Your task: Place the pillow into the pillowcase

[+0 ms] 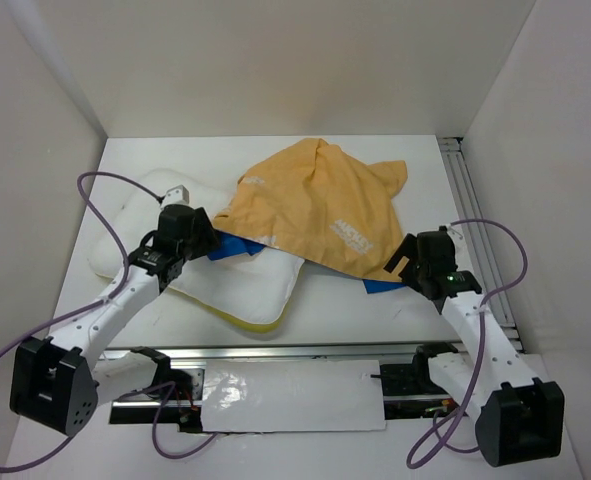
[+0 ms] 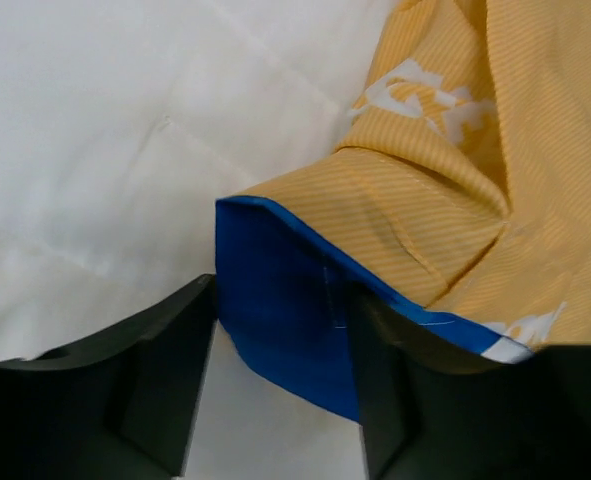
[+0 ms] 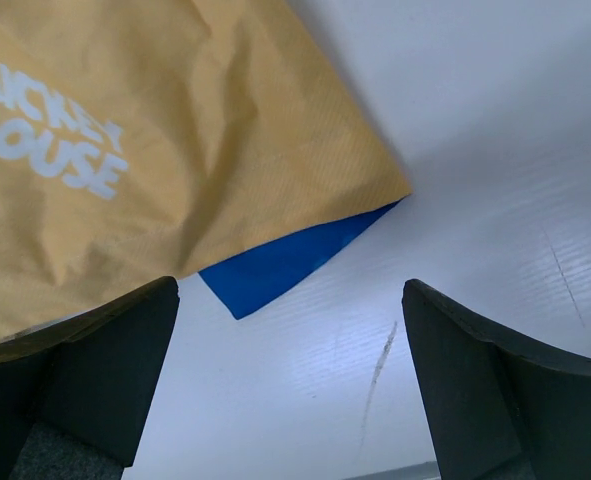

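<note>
1. The pillow [image 1: 237, 283] lay on the table [image 1: 345, 315] left of centre. Its yellow edge [image 1: 247, 320] faced the arm bases and its far right part was covered by cloth.
2. The pillowcase [image 1: 315, 205] was draped in a rumpled heap over that part of the pillow and spread towards the right. Its mustard side faced up with the white lettering showing, and blue lining [image 1: 237, 247] peeked out along the near hem.
3. The left arm rose from its base at the near left corner and slanted forward and to the right, with its wrist above the pillow's middle.
4. The left gripper [image 2: 280, 400] pointed at the blue hem [image 2: 285, 320]. Its jaws stood part-way apart, and the cloth ran on past the right finger [image 2: 425, 410] without being pinched.
5. The right arm reached from the near right corner forward and to the left, bent at the elbow.
6. The right gripper [image 3: 290, 385] had its jaws spread wide over bare table. It held nothing, and the pillowcase's near right corner [image 3: 275, 270], blue beneath mustard, lay just ahead of its left finger [image 3: 85, 380].
</note>
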Available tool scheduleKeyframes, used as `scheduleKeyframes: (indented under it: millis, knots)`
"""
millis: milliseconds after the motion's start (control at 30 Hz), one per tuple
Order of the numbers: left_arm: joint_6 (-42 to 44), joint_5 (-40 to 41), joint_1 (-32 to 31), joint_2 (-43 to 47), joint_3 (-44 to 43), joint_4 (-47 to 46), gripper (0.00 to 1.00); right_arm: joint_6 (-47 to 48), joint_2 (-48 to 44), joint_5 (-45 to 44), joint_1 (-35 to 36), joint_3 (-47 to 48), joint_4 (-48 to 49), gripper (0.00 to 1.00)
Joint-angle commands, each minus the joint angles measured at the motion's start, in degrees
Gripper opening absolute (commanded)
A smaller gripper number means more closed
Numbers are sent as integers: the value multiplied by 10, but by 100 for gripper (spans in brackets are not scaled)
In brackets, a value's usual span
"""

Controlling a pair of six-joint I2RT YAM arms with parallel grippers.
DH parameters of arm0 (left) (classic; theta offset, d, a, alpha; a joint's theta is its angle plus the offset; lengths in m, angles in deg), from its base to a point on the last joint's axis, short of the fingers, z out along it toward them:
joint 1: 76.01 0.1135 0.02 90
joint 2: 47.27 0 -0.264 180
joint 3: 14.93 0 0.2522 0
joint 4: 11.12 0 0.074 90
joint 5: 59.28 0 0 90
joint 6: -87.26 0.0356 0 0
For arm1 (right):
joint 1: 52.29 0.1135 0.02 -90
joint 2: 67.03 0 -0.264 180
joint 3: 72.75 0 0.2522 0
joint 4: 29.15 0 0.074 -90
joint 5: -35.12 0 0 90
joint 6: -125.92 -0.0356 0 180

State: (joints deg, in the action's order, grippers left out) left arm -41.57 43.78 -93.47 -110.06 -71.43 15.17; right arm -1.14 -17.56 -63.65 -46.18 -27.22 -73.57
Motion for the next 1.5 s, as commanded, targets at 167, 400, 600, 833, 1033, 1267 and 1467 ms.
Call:
scheduleKeyframes:
  millis: [167,400,600,833,1033,1267,1467]
  knots:
    - [29,0,-23,-36,-23,-57,48,-54,28,-31,-3,-35,19,100]
    - [41,16,-23,-54,-50,-57,37,-55,70,-40,-3,-47,64,100]
    - [63,22,-41,-47,-67,-57,0,-55,132,-54,-8,-47,124,100]
    - [81,35,-46,13,-84,-63,0,-56,197,-41,-14,-47,204,93]
    - [122,35,-51,44,-101,-84,0,-23,222,-20,-14,-33,318,44]
    - [183,40,-51,16,-207,-71,0,34,230,-113,-14,130,302,0]
    - [235,91,-51,-22,-382,-48,0,169,178,-227,-14,340,282,0]
